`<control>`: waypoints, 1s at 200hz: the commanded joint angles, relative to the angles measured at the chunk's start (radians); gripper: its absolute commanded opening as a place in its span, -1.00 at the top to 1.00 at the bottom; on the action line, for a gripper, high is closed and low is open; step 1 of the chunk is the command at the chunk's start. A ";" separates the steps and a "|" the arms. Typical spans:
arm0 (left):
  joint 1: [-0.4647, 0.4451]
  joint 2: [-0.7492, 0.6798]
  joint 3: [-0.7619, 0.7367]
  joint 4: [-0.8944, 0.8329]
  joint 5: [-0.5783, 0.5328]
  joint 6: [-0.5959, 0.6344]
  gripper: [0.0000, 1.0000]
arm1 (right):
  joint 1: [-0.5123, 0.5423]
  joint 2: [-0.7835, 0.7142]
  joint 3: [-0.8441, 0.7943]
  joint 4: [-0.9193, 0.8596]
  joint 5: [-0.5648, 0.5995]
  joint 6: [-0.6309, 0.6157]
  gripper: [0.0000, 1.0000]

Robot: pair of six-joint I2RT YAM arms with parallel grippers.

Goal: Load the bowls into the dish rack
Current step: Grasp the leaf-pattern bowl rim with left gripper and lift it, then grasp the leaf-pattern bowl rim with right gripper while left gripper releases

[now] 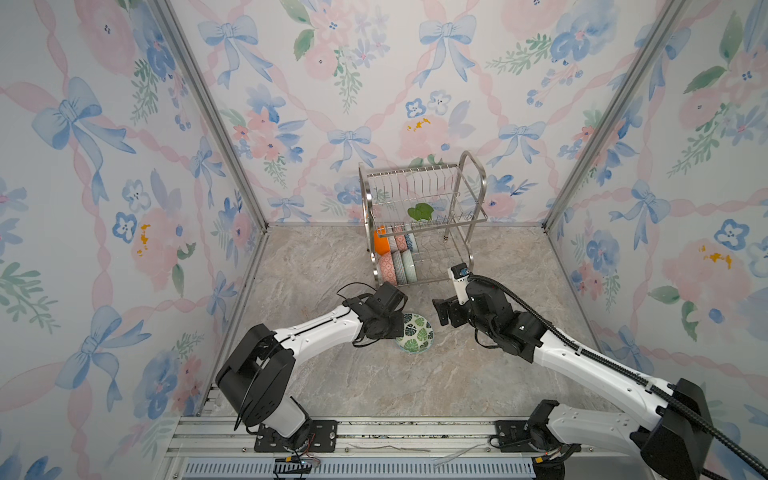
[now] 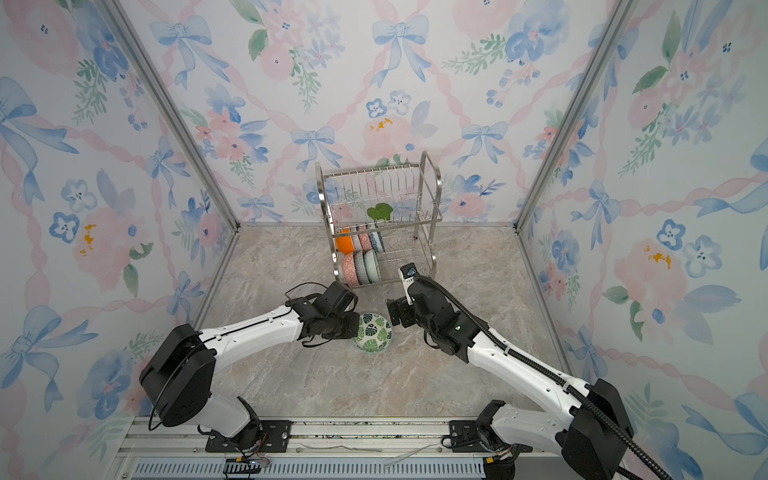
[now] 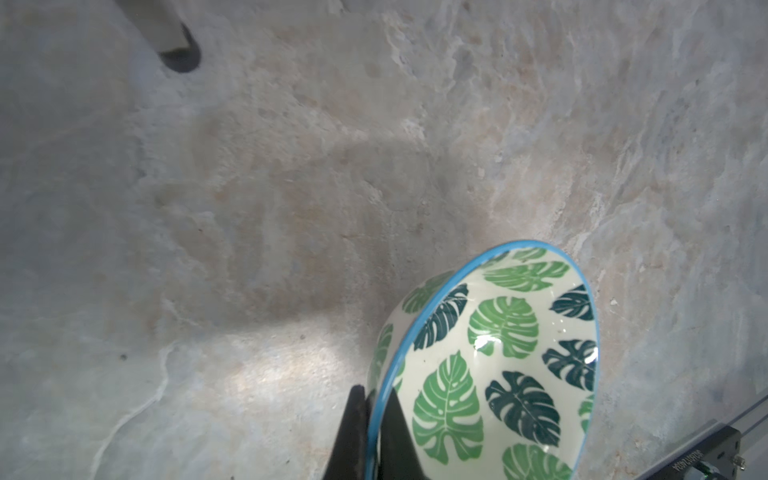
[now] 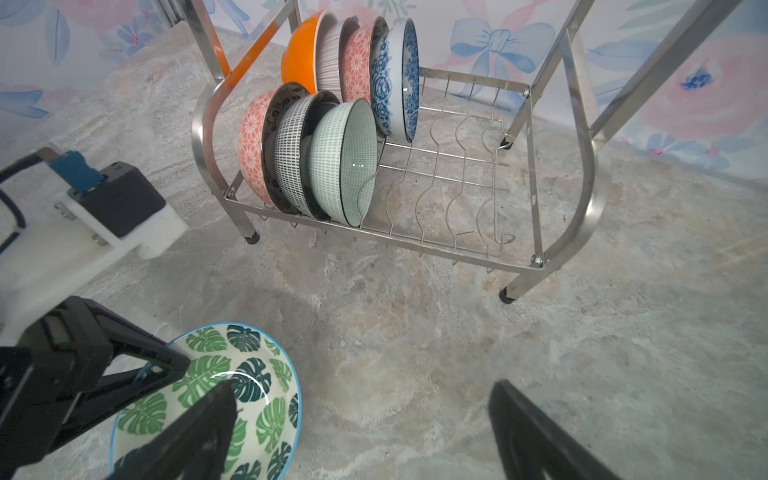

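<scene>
Marbled grey desk [image 1: 374, 386] sits between flowered walls [image 1: 124, 166]. Left jaws pinch tight on the blue rim of the green-leaf bowl [image 3: 498, 365], which is tilted, in front of the dish rack [image 1: 473, 166]. Other bowls [image 4: 332, 158] stand on edge in two rows at one end of its lower tier. Right jaws gape wide, empty, near the held bowl.
</scene>
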 commanded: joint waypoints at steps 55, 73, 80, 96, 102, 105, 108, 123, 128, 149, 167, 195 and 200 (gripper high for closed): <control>-0.054 0.138 0.134 0.022 0.020 0.021 0.94 | -0.011 -0.004 -0.080 -0.074 -0.035 0.046 -0.93; -0.060 0.152 0.141 0.022 0.004 0.036 0.77 | -0.011 -0.011 -0.094 -0.067 -0.034 0.049 -0.93; -0.064 0.150 0.140 0.023 -0.010 0.044 0.72 | -0.011 -0.012 -0.097 -0.065 -0.034 0.049 -0.93; -0.064 0.144 0.137 0.023 -0.034 0.060 0.63 | -0.010 -0.007 -0.089 -0.077 -0.033 0.052 -0.93; -0.064 0.141 0.139 0.024 -0.037 0.066 0.59 | -0.011 -0.006 -0.083 -0.084 -0.032 0.053 -0.93; -0.064 0.140 0.141 0.023 -0.038 0.069 0.56 | -0.011 -0.007 -0.081 -0.087 -0.032 0.052 -0.93; -0.064 0.140 0.143 0.024 -0.038 0.073 0.53 | -0.010 -0.008 -0.080 -0.089 -0.032 0.052 -0.93; -0.064 0.139 0.157 0.022 -0.032 0.090 0.41 | -0.010 -0.015 -0.080 -0.090 -0.030 0.055 -0.93; -0.065 0.138 0.161 0.021 -0.028 0.095 0.35 | -0.010 -0.017 -0.081 -0.090 -0.030 0.055 -0.93; -0.065 0.123 0.166 0.022 -0.024 0.105 0.22 | -0.011 -0.016 -0.081 -0.092 -0.030 0.059 -0.93; -0.064 0.104 0.162 0.021 -0.030 0.114 0.08 | -0.010 -0.013 -0.073 -0.102 -0.033 0.058 -0.93; -0.063 0.074 0.165 0.019 -0.029 0.146 -0.20 | -0.010 -0.012 -0.057 -0.118 -0.030 0.058 -0.93; -0.061 0.063 0.165 0.018 -0.032 0.149 -0.21 | -0.009 -0.012 -0.053 -0.121 -0.030 0.060 -0.93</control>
